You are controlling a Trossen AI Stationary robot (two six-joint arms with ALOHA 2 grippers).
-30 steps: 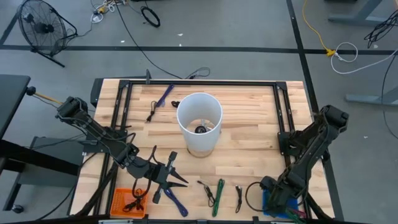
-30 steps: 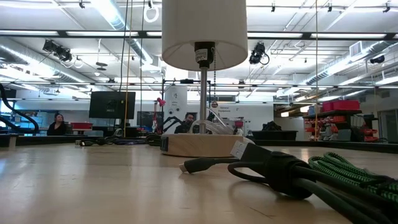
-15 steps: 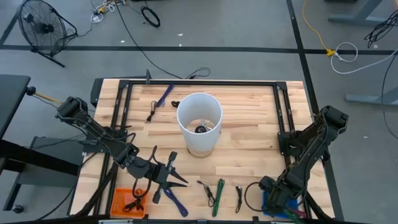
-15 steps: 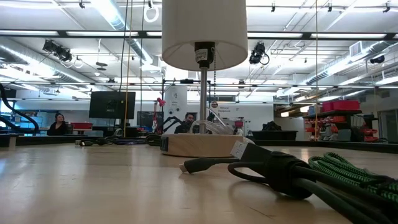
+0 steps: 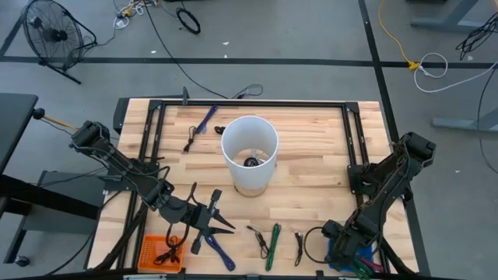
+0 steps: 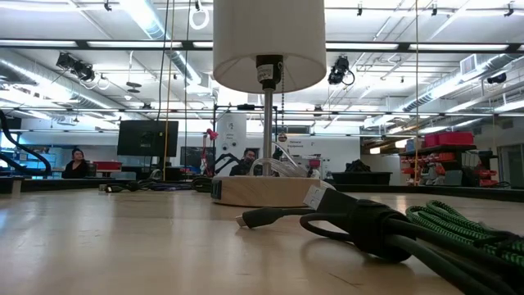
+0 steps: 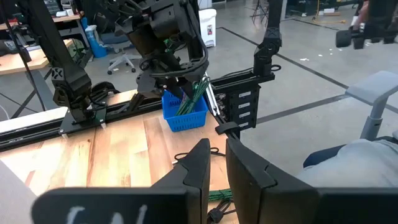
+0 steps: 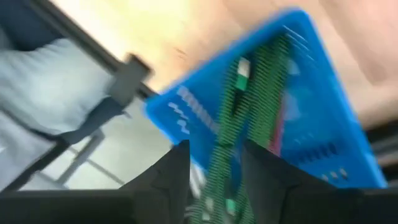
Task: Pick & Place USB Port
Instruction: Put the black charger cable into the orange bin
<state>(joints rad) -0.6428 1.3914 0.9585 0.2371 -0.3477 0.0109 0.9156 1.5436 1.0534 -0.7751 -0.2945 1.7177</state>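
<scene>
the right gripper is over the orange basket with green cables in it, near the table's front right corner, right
Not quite: the basket under the right gripper is blue, not orange, as the right wrist view shows. It does hold green cables and sits at the table's front right corner.

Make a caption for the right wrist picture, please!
The right hand hovers over a blue basket of green cables.

Blue basket (image 8: 311,93), green-and-black braided cable (image 8: 249,106), white lampshade (image 5: 249,148).
</scene>
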